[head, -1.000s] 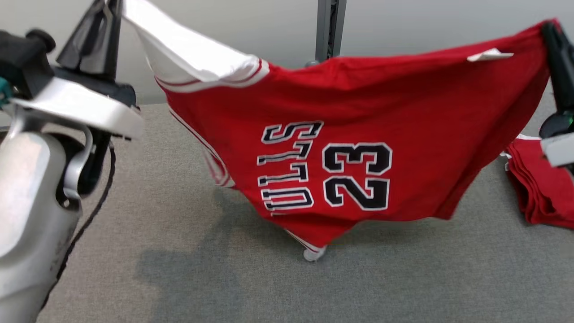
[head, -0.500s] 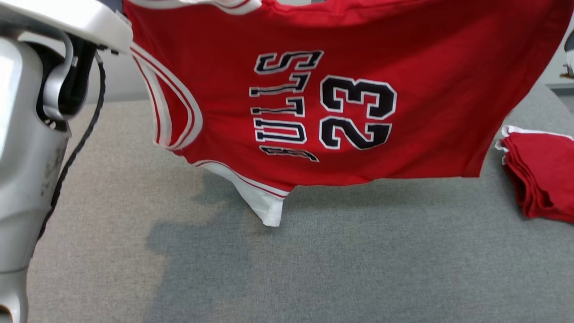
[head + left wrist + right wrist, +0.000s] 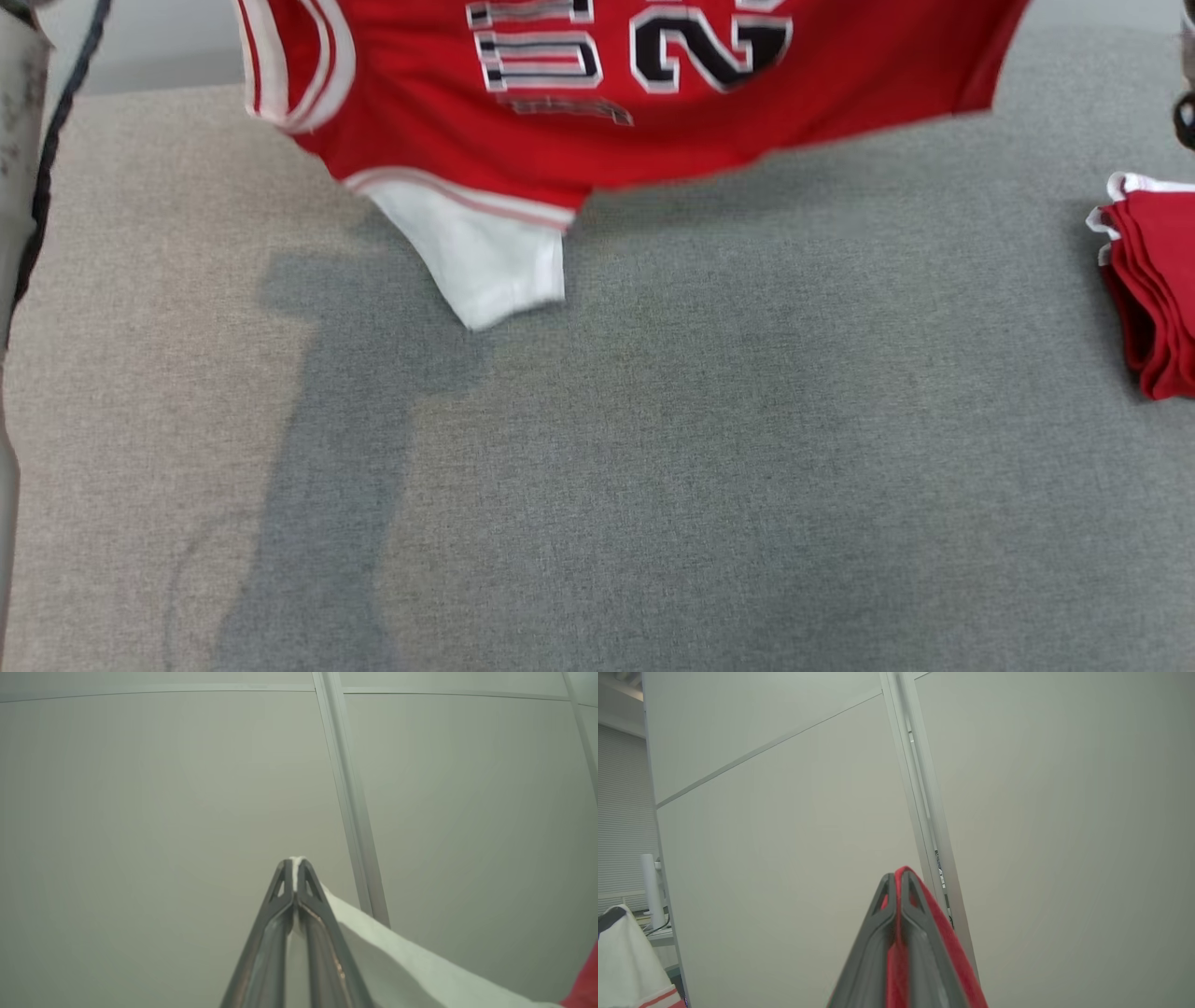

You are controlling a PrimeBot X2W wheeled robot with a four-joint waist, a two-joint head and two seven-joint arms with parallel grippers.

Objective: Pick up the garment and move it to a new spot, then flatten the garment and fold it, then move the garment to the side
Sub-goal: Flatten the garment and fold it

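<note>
The garment (image 3: 579, 140) is a red jersey with white trim and a black number; it hangs spread out above the grey table, its lower edge and a white sleeve (image 3: 485, 261) dangling near the surface. My left gripper (image 3: 295, 863) is shut on a white edge of the garment (image 3: 420, 961). In the right wrist view, my right gripper (image 3: 899, 875) is shut on a red edge of the garment (image 3: 957, 956). Both grippers point up toward the pale wall panels.
A stack of folded red garments (image 3: 1153, 280) lies at the table's right edge. The grey fabric-covered table (image 3: 653, 467) stretches wide below the jersey. My pale left arm with a black cable (image 3: 42, 159) runs along the left edge.
The jersey has risen toward the top of the head view, and the table has shifted too, so the camera moved. Both grips stay shut.
</note>
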